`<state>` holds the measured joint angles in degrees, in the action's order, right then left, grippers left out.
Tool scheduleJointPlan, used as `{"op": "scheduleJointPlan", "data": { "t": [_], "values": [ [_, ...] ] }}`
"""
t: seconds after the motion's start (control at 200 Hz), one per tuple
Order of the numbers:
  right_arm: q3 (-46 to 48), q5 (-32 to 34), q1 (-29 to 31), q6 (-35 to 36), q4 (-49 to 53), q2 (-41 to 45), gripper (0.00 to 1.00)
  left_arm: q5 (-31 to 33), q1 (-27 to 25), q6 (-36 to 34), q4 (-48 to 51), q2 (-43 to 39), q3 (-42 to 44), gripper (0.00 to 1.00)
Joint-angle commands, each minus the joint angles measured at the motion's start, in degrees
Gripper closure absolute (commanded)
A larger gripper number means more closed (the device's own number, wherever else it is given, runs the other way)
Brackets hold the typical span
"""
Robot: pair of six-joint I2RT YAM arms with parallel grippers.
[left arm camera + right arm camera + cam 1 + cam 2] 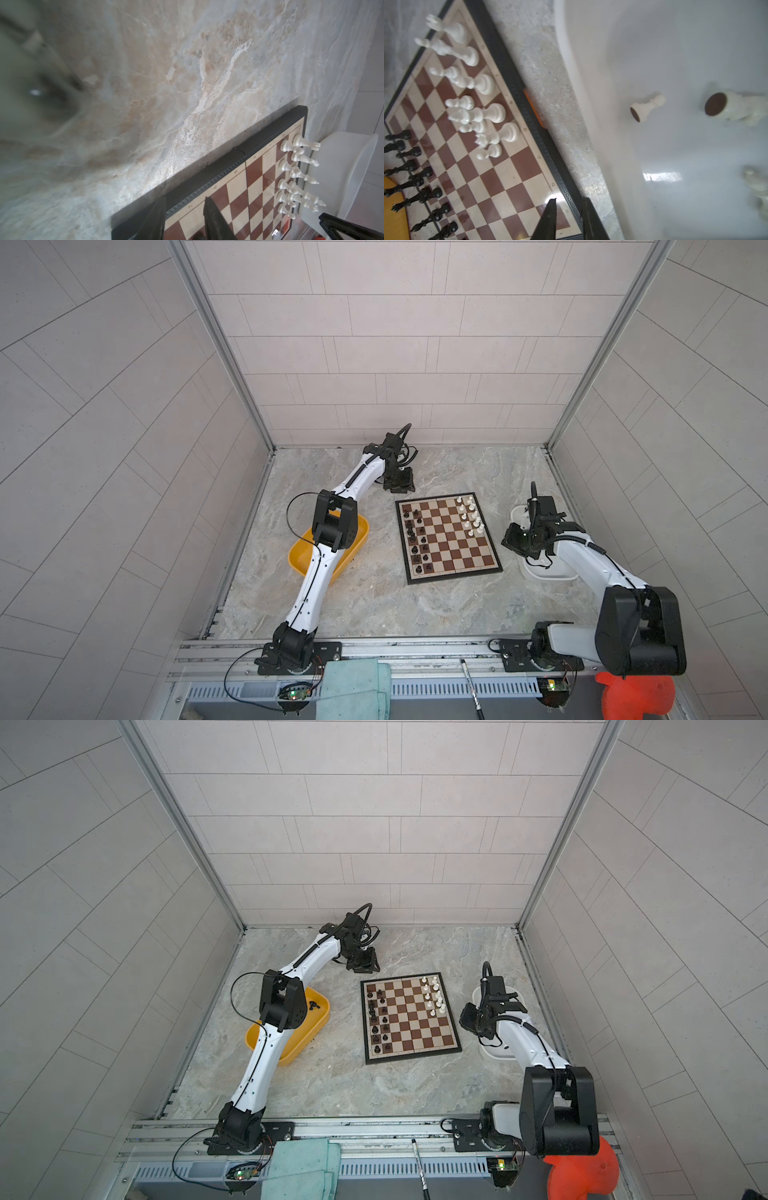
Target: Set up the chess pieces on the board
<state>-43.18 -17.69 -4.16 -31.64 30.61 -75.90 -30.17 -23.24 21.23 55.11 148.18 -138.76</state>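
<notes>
The board (444,539) (411,1017) lies flat on the marbled table. Several black chess pieces (415,539) (415,182) stand along its left side. White ones (469,516) (295,176) (481,112) crowd its far right. My left gripper (399,487) (186,198) hovers over the far left corner, its jaws apart with nothing between the tips. A dark rounded shape (198,236) shows low between the fingers; I cannot tell whether it touches them. My right gripper (506,541) (570,199) hangs over the board's right border with a narrow empty gap.
A white tray (517,514) (675,62) right of the board holds a lying white pawn (648,107) and larger white pieces (733,108). A yellow tray (320,1017) on the left holds black pieces (314,1005). At the front rail lie a teal cloth (353,689) and a pen (469,684).
</notes>
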Motion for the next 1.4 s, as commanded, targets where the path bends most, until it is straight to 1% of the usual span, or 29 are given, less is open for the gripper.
{"op": "scheduleJointPlan", "data": {
  "t": [0.0,0.07,0.155,0.315,0.515,0.625,0.751,0.841,0.891,0.936,1.051,1.191,1.281,1.336,1.396],
  "values": [
    [-1.74,2.36,-0.58,1.05,2.31,-2.59,0.79,1.06,-0.93,-0.96,0.18,1.08,-1.46,0.63],
    [-1.25,4.32,-0.58,1.23,1.91,-3.57,0.79,1.44,-1.36,-0.77,-0.34,1.86,-1.63,0.64],
    [-1.46,5.04,-0.58,1.38,1.63,-5.37,0.79,0.91,-1.67,-0.53,-0.68,2.76,-1.69,0.66],
    [-1.09,3.56,-0.6,1.58,0.24,-9.01,0.8,0.23,-1.9,-1.17,-0.43,3.86,-0.91,0.67],
    [0.85,1.27,0.17,1.6,-0.95,-9.29,0.82,-0.46,-2.07,-1.88,0.36,4.61,-0.39,0.68],
    [1.64,-0.01,0.83,1.81,-0.81,-9.34,0.82,-1.59,-2.49,-2.1,0.32,4.17,1.21,0.71],
    [2.56,-1.89,3.05,1.83,-1.68,-9.93,0.83,-2.52,-3.37,-2.48,0.32,2.87,3.65,0.72],
    [2.87,-0.48,6.17,1.95,-1.25,-10.66,0.84,-3.3,-3.55,-2.11,0.07,2.13,6.09,0.73],
    [3.88,-0.94,6.96,1.48,-2.05,-10.64,0.84,-3.47,-3.73,-2.43,0.51,1.85,7.26,0.74],
    [5.1,-1.71,7.06,0.76,-2.93,-9.92,0.84,-3.49,-4.03,-3.17,1.42,1.51,7.92,0.75],
    [7.2,-1.22,7.89,-0.38,-2.87,-6.27,0.84,-3.14,-4.44,-4.01,2.33,-0.56,11.22,0.75],
    [7.37,-1.64,9.49,-0.72,-0.69,-2.42,0.84,-3.05,-5.44,-4.07,-0.5,-6.01,20.31,0.75],
    [10.5,-2.52,10.85,-1.95,-0.85,0.92,0.84,-3.58,-5.8,-3.42,-2.1,-9.01,24.87,0.76],
    [11.01,-3.45,11.36,-2.49,-1.43,2.14,0.84,-4.16,-5.9,-2.37,-3.03,-10.65,26.33,0.76],
    [10.07,-3.13,11.42,-2.34,-0.01,2.64,0.84,-4.48,-5.89,-1.3,-3.21,-12.07,25.63,0.76]
  ]
}}
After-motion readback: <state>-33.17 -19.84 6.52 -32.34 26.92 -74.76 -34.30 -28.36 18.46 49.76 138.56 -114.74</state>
